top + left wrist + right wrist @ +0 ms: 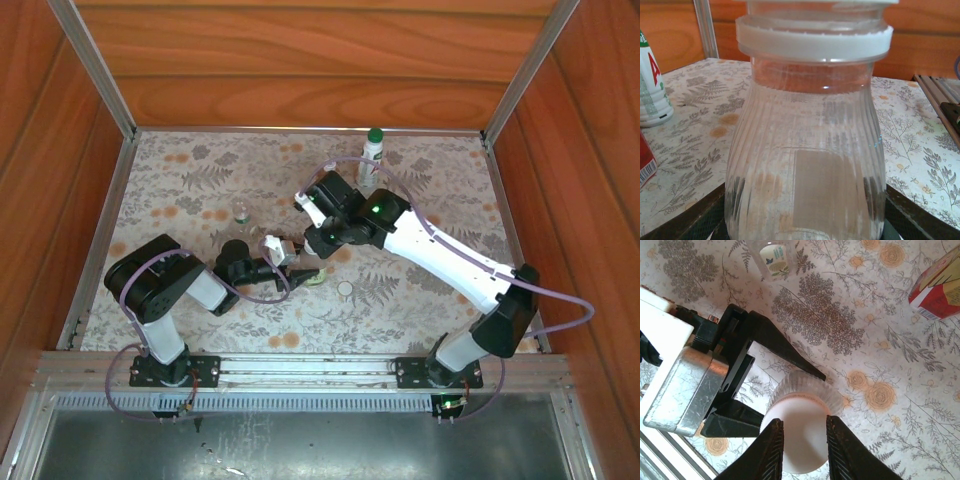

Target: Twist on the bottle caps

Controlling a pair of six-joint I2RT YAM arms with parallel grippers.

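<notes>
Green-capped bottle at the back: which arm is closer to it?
Right. The right arm bends beside the green-capped bottle, front-left of it; the left arm is farther away, at the near left.

L pincer [792,397] part open, horiz; R pincer [805,421] above it, pointing down, jaws narrow.

You're working in a robot test cell, not a home: wood-panelled walls [300,60] on aluminium posts [95,65] box in a table with a floral cloth [190,190], and the left arm [160,290] and right arm [440,255] are bolted to a metal rail [300,368].
</notes>
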